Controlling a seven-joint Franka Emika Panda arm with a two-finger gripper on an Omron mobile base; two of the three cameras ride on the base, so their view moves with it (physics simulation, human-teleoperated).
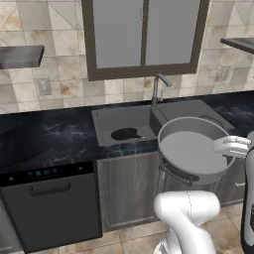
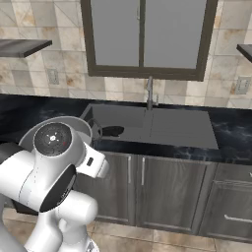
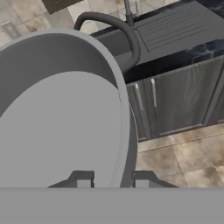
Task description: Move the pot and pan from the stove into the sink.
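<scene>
Currently, a white robot arm holds the pot (image 1: 191, 153), a round light-grey metal vessel with straight sides and a pale flat interior, up in the air in front of the kitchen counter (image 1: 49, 139). Seen from the left base camera, the pot is tipped so its open mouth faces the camera, and it hangs in front of the right part of the sink (image 1: 124, 121), over the edge of the dark marbled counter and the grey cabinet doors (image 1: 129, 188) below. One dark loop handle (image 1: 173, 173) shows at the pot's lower left. In the hand view, the gripper (image 3: 109, 179) has its two dark fingertips (image 3: 83, 179) drawn close together, clamped on the pot's rim, one tip inside the wall and one outside; the other loop handle curves off the far rim toward the ridged drainboard (image 3: 175, 26). The pan (image 1: 125, 134), shallow and black, already lies inside the dark-grey sink basin at its left end, its handle pointing right. A curved grey faucet (image 1: 158, 89) stands behind the basin, below a dark-framed window (image 1: 144, 34) in the tiled wall. Left of the sink, under the counter, sits a dark dishwasher (image 1: 49, 203). From the right base camera, the arm's big round joint hides most of the pot, leaving its rim (image 2: 74, 120) visible beside the sink.
</scene>
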